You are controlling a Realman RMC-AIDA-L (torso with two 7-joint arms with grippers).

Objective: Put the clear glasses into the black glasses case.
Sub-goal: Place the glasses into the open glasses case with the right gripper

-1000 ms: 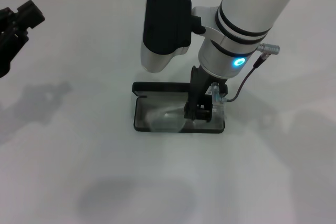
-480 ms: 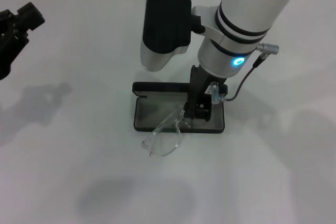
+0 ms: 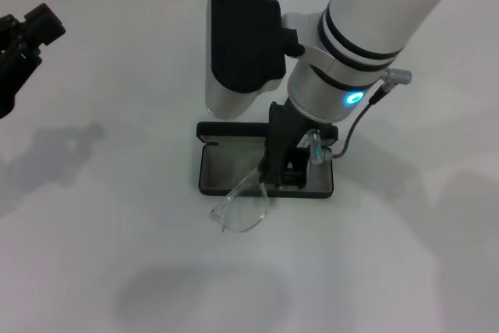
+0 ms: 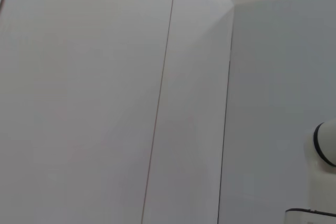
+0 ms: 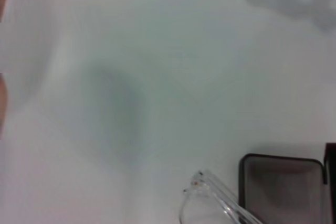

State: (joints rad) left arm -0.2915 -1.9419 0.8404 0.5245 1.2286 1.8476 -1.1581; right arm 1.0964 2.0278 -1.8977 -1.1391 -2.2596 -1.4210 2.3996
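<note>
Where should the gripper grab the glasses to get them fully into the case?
Probably the lens end of the glasses, which hangs over the front rim of the case onto the table. Come from above: that end lies clear, while the right gripper crowds the other end.

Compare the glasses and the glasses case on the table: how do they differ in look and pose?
The glasses are see-through and curved; the case is black, opaque and boxy. The case lies flat and open on the table; the glasses sit tilted, one end over the case's front edge, the rest sticking out onto the table. Both sit below the right gripper.
</note>
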